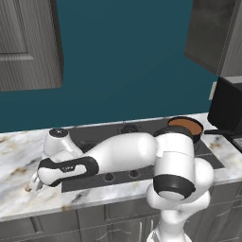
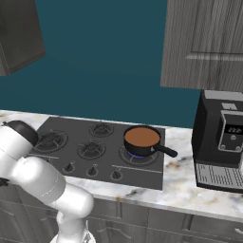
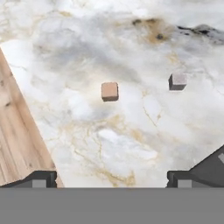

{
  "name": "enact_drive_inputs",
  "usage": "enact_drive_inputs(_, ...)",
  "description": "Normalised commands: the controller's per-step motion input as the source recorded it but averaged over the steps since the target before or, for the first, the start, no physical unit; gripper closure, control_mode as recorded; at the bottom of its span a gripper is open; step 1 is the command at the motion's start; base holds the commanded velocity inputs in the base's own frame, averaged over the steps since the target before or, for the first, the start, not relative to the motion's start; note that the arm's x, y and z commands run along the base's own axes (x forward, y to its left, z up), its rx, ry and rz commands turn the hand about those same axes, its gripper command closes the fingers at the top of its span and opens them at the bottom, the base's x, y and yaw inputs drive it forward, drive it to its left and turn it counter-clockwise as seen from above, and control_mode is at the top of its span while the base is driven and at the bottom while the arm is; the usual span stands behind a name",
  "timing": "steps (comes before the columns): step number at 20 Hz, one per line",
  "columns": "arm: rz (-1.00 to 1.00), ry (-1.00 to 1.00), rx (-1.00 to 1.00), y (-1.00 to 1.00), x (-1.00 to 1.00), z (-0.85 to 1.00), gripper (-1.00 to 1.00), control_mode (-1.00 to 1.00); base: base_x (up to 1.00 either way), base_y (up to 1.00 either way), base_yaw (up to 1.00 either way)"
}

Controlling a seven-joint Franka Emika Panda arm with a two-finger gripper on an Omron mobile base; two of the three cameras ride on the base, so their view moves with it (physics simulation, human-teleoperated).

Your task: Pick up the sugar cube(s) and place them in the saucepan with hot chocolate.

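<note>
Hovering wide-open, the end effector [image 3: 111, 178] shows only fingertips, cut off, above two sugar cubes [image 3: 110, 91].

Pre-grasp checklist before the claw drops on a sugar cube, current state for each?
1. Claw open: ok, fingertips stand wide apart.
2. Claw empty: ok, nothing between the tips.
3. Reddish-brown cube centred ahead of the claw: ok.
4. Greyish cube apart from the brown one: ok, bare marble counter between them.
5. Wooden surface clear of the closing path: ok, it is the floor, far below the fingertips.
6. Saucepan ready on the stove, brown liquid inside, nothing over it: ok.
</note>
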Motion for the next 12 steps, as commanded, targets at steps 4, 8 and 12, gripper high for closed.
enact_drive_inputs(4,0.02,0.0,0.0,0.11,0.0,-0.01,-1.0,-1.0,0.0,0.0,0.0)
enact_drive_inputs(8,0.0,0.0,-0.06,0.25,0.0,0.0,-1.0,-1.0,0.0,0.0,0.0)
enact_drive_inputs(12,0.0,0.0,-0.1,0.45,0.0,0.0,-1.0,-1.0,0.0,0.0,0.0)
